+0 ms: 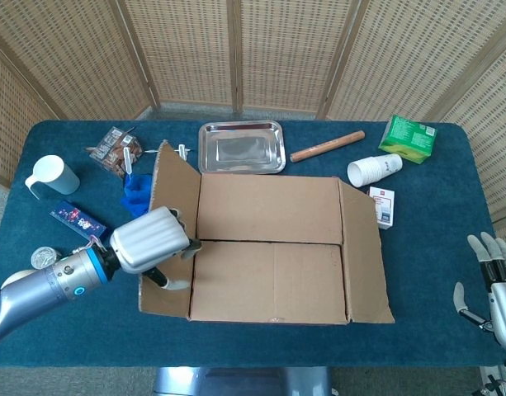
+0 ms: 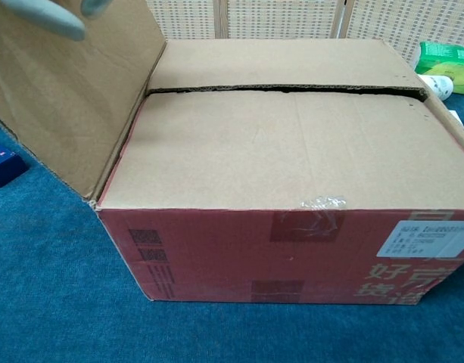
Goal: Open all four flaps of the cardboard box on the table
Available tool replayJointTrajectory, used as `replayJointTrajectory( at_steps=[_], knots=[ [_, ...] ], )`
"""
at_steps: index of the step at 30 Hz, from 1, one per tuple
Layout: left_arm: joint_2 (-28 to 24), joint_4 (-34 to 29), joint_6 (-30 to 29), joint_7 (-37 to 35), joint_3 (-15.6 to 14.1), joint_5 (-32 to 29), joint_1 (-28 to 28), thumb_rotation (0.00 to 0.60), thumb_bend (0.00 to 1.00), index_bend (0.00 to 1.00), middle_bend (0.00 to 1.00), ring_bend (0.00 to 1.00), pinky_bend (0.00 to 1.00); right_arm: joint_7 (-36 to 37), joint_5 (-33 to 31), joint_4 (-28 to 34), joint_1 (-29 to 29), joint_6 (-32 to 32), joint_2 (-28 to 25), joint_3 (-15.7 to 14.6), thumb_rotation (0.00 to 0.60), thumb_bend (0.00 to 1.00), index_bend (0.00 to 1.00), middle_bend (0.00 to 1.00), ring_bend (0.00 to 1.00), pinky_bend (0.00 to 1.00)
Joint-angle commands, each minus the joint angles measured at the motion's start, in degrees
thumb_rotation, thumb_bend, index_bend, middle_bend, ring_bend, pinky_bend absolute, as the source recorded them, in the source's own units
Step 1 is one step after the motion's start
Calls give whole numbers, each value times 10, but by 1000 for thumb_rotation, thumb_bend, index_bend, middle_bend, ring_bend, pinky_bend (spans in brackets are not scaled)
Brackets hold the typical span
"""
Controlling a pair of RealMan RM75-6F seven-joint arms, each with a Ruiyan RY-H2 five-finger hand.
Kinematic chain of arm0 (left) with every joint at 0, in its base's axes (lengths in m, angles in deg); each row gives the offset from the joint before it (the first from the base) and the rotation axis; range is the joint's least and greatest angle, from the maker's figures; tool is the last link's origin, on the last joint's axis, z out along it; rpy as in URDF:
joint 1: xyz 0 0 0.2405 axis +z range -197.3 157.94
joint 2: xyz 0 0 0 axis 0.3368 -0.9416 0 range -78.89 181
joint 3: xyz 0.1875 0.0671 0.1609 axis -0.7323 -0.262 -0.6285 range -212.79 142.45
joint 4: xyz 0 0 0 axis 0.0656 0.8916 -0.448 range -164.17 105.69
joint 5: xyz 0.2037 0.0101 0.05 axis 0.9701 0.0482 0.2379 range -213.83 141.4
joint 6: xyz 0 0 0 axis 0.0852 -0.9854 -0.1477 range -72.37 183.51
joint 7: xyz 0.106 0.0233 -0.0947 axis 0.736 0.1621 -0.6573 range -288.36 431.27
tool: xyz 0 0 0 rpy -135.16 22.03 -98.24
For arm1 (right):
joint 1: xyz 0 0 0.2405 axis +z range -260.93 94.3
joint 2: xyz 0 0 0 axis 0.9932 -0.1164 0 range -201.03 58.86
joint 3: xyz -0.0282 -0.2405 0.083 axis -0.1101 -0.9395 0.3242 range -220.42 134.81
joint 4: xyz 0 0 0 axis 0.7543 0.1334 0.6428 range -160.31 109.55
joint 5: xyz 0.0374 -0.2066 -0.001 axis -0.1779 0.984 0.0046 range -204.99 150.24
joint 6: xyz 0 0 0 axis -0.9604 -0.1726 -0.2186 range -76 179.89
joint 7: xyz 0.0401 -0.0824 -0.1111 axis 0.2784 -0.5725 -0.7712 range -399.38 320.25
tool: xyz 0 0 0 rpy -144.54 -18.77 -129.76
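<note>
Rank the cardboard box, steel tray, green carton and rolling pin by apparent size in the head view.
1. cardboard box
2. steel tray
3. green carton and rolling pin: shapes differ too much to rank them apart.

The cardboard box was plain matt brown corrugated board on top, w/ red-printed side walls, a glossy strip of clear tape and a white paper label at the front. Its opened left flap showed a rough, torn-looking edge. The table wore a dark blue, fuzzy cloth cover (carpet-like nap in the chest view). The left hand had a smooth silvery shell, slightly glossy; the right hand looked pale grey plastic. The tray was shiny metal, mirror-like. The rolling pin looked like smooth wood. The blue rag was soft cloth. The mug was white, smooth.
</note>
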Motion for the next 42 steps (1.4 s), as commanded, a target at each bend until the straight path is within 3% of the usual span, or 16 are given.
replayJointTrajectory(
  at_steps=[1,10,29,37,42],
  knots=[
    [-3,8,3,-3,-5,-2,7,365,3,573,941,689,510,1,-1,0,0,0,0,0,257,547,0,0,0,0],
    [9,42,10,-10,-26,-3,30,368,2,573,941,689,512,-4,-2,-1,2,-4,1,0,258,553,0,0,0,0],
    [134,169,-22,-33,-83,-2,85,366,6,536,856,649,451,-8,-3,1,5,-11,4,-2,258,553,0,0,0,0],
    [142,183,-43,-47,-85,-1,91,365,6,524,823,600,434,-5,-3,1,4,-10,3,-3,260,555,0,0,0,0],
    [139,186,-90,-49,-76,3,103,367,6,514,742,504,390,-1,-2,2,4,-10,1,-3,258,554,0,0,0,0]
  ],
)
